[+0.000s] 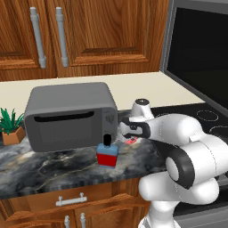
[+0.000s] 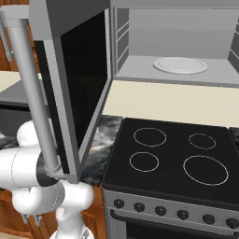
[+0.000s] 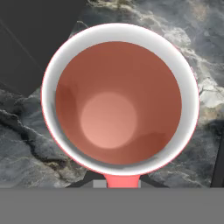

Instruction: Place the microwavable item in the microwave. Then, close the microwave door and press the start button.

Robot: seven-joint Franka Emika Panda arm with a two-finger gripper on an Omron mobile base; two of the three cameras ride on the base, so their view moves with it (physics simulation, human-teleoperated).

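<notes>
One round, glossy red-pink cup [image 3: 118,105] over veined marble counter [image 3: 192,48].

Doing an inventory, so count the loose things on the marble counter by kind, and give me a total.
Cups: 1, red-pink cup
Bottles: 1, red-and-blue bottle
Box appliances: 1, dark-grey appliance
Potted plants: 1, plant
Total: 4

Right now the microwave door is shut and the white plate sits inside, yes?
Not quite. The microwave door is swung wide open, as the right base view shows. The white plate does sit inside the microwave.
</notes>
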